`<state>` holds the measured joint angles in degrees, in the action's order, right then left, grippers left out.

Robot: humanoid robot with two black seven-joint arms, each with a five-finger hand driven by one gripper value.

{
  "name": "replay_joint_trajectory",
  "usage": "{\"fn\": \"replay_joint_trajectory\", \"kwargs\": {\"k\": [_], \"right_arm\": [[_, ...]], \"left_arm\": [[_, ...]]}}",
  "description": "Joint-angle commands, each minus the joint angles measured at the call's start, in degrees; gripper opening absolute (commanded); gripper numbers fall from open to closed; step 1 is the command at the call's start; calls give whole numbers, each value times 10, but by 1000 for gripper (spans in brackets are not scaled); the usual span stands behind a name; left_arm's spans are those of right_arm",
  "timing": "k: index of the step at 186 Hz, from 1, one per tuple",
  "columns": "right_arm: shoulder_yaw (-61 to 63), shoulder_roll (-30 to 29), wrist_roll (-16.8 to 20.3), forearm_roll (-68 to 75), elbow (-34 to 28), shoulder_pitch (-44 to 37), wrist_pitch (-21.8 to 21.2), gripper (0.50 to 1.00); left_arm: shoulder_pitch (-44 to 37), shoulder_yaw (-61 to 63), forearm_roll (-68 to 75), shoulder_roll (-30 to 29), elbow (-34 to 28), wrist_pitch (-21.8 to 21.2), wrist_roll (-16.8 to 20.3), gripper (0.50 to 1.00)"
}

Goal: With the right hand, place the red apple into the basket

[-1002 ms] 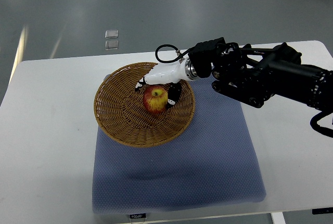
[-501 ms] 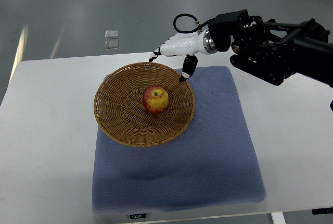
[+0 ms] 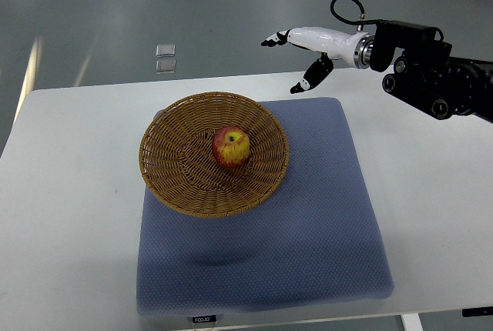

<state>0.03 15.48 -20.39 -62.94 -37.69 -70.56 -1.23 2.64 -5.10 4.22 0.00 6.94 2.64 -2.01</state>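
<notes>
Fingers (image 3: 271,40) loose and spread, my right hand (image 3: 308,48) grips nothing; it hangs in the air over the table's far edge, up and to the right of the basket, well apart from the apple. Its white shell points toward the left of the picture, dark tips on the fingers, the thumb (image 3: 311,77) angling down toward the mat's far edge. Behind the wrist, my black arm (image 3: 439,81) runs out to the right edge, with a black cable (image 3: 347,6) looping above the wrist joint.

Nearest to me, the table (image 3: 69,254) is white, and on it lies a blue-grey mat (image 3: 308,246) with a small dark tag (image 3: 202,319) at its near edge. The mat's surface is finely dimpled and slightly rumpled near the middle.

Further on, the basket (image 3: 173,185) sits on the mat's far left corner, its left rim hanging over onto the bare table. It is shallow, round and woven in brown wicker. The apple (image 3: 231,147) rests inside it, a little right of the centre of the bowl, red with a yellow patch on top and its stem end facing up. Nothing touches the apple but the wicker beneath it.

Beyond the table, the floor (image 3: 115,8) is grey, and two small pale squares (image 3: 165,58) lie on it, one just behind the other, left of my hand.
</notes>
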Motion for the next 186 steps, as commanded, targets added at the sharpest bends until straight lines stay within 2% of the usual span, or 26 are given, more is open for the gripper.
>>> {"fn": "replay_joint_trajectory", "kwargs": {"k": [1,27,64,100,111,119,132,133,141,186], "right_arm": [[10,-7,0,33,0,21,24,919],[70,-20,3,38,12,61,40,921],[193,-76,1,39,63,105,41,921],[334,-110,7,50,67,140,40,921],[339,-113,7,54,67,141,40,921],[380,-127,8,116,67,151,40,921],[386,-128,8,135,67,153,40,921],[385,-130,8,185,67,154,40,921],[384,-132,8,220,67,157,41,921],[388,-132,8,332,72,180,51,921]], "left_arm": [[0,0,0,0,0,0,0,1000],[0,0,0,0,0,0,0,1000],[0,0,0,0,0,0,0,1000],[0,0,0,0,0,0,0,1000],[0,0,0,0,0,0,0,1000],[0,0,0,0,0,0,0,1000],[0,0,0,0,0,0,0,1000],[0,0,0,0,0,0,0,1000],[0,0,0,0,0,0,0,1000],[0,0,0,0,0,1,0,1000]]}}
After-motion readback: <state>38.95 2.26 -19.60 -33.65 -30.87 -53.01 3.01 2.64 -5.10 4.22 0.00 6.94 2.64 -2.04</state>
